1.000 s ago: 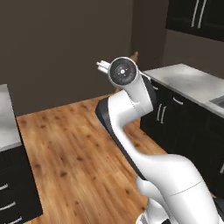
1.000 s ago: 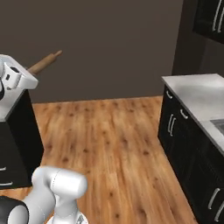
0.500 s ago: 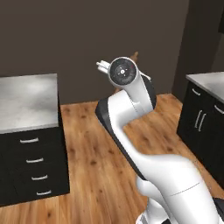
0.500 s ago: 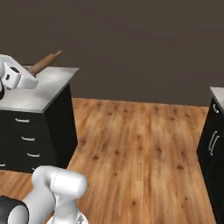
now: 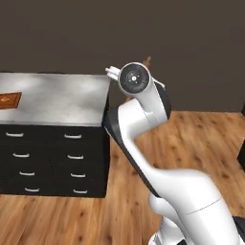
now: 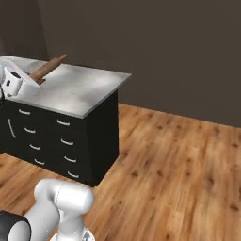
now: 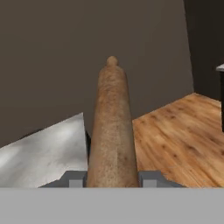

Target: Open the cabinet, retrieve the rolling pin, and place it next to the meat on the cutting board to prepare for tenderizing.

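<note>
The left base view looks forward from behind the arm, with the counter (image 5: 57,98) at mid-distance on its left. The right base view faces the same counter (image 6: 80,89) from the other side, showing its near corner. The hand view sits very close along the rolling pin (image 7: 111,131), toward what may be that counter's corner.

The brown wooden rolling pin (image 7: 111,131), rounded knob at its far end, juts out held up in the air, while the reddish-brown cutting board (image 5: 9,100) lies flat at the grey countertop's left edge.
</note>
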